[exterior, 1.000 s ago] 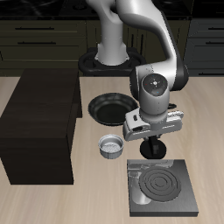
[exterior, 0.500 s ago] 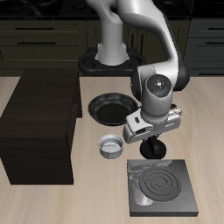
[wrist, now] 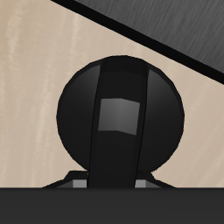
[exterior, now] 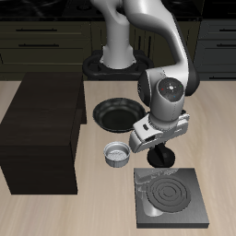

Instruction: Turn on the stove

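Note:
The stove [exterior: 175,214] is a flat dark-grey slab near the table's front edge, with a grey spiral coil burner [exterior: 171,194] and a large round black knob just behind its back edge. My gripper [exterior: 159,150] hangs just behind the stove's back edge, above the knob. Its fingers are hidden behind the hand. In the wrist view the round black knob [wrist: 79,114] fills the middle, with a dark band across it, and the stove's grey slab [wrist: 175,31] lies beyond it.
A black frying pan [exterior: 116,112] lies farther back. A small grey bowl [exterior: 116,154] sits between the pan and the stove. A large dark-brown cabinet [exterior: 41,129] stands beside them. The robot's base [exterior: 115,60] is at the back.
The gripper has shifted slightly away from the cabinet side and a little lower. The knob has turned with the gripper; the stove, bowl and pan have not moved.

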Controlling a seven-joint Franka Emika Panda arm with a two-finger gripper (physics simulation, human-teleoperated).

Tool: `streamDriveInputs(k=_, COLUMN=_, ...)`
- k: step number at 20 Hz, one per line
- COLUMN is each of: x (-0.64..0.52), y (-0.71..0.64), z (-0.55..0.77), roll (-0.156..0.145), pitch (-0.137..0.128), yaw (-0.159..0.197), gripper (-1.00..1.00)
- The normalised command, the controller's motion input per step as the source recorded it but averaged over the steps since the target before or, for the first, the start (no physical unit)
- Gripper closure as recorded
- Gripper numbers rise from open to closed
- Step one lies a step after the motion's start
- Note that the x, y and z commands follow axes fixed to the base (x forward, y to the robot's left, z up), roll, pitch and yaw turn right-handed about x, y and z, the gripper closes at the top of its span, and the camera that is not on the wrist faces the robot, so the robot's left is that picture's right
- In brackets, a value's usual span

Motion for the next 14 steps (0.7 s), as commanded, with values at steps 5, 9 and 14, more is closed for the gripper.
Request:
streamDriveInputs(k=5, x=0.03, y=-0.08, z=0.06, roll=-0.022, pitch=-0.034, yaw=0.077, gripper=1.00)
streamDriveInputs(k=9, x=0.01, y=-0.03, z=0.02, roll=-0.004, pitch=-0.004, yaw=0.057, gripper=1.00)
streamDriveInputs(k=14, x=0.02, y=-0.11, z=0.03, roll=-0.015, pitch=-0.013, yaw=0.054, gripper=1.00)
